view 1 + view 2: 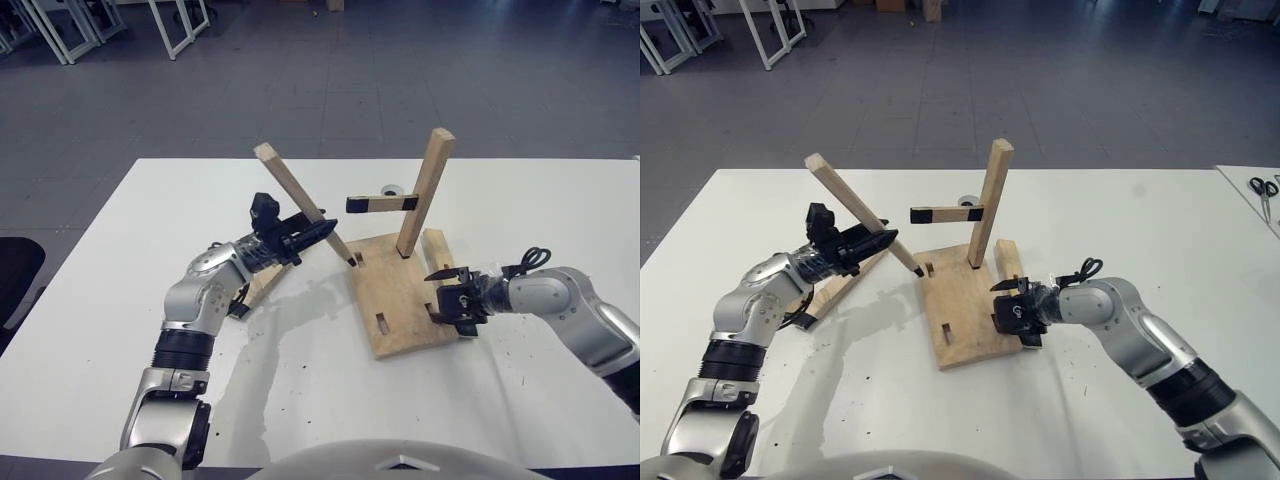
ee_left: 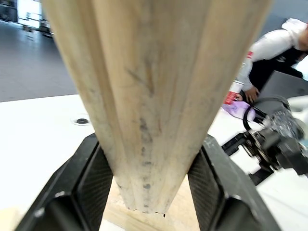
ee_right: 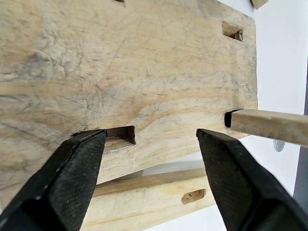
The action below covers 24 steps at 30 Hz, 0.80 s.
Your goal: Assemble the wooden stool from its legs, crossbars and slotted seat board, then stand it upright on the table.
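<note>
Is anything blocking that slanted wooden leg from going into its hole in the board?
Nothing visible. The leg in the left hand has its tip right by the corner hole of the board; the crossbar on the upright leg hangs higher, clear of it.

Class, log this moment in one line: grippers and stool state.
left gripper: shut on tilted leg, tip at seat board | right gripper: open at board edge | upright leg with crossbar: standing in board

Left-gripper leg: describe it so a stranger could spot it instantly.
On the white table lies a slotted seat board. At its left edge a wooden leg leans outward, clamped in the left gripper; the other raised leg stands upright and carries a crossbar.
</note>
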Each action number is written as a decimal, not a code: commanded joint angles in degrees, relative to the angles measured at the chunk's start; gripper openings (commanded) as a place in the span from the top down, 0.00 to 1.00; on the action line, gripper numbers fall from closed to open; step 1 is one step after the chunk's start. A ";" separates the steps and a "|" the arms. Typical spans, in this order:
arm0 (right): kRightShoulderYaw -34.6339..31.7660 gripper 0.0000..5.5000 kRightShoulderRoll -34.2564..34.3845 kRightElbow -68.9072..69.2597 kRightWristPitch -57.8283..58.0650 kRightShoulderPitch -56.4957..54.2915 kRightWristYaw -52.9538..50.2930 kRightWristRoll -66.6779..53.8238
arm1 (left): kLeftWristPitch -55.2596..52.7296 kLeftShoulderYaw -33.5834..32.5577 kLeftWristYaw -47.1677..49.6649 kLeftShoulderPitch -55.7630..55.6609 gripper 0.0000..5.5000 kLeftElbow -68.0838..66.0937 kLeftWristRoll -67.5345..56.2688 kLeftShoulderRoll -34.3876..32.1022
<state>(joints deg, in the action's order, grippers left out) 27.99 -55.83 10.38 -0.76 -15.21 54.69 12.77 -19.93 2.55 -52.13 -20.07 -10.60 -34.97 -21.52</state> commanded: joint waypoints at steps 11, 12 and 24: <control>1.99 0.37 -1.91 -7.01 -7.87 4.25 2.95 7.22 | 6.16 1.37 -2.94 -5.77 0.62 -14.44 8.13 7.18; 1.98 0.37 -1.74 -6.90 -7.82 4.32 2.84 7.29 | 7.33 1.81 -3.56 -6.77 0.62 -17.09 9.50 7.01; -3.20 0.37 1.62 -4.26 -3.84 4.08 0.46 4.63 | 6.66 7.85 -9.35 -9.90 0.63 -24.30 18.88 2.09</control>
<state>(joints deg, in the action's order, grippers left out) 24.26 -55.80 7.02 -7.60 -13.62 54.59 17.14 -9.82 8.07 -63.85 -31.98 -32.83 -21.06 -18.84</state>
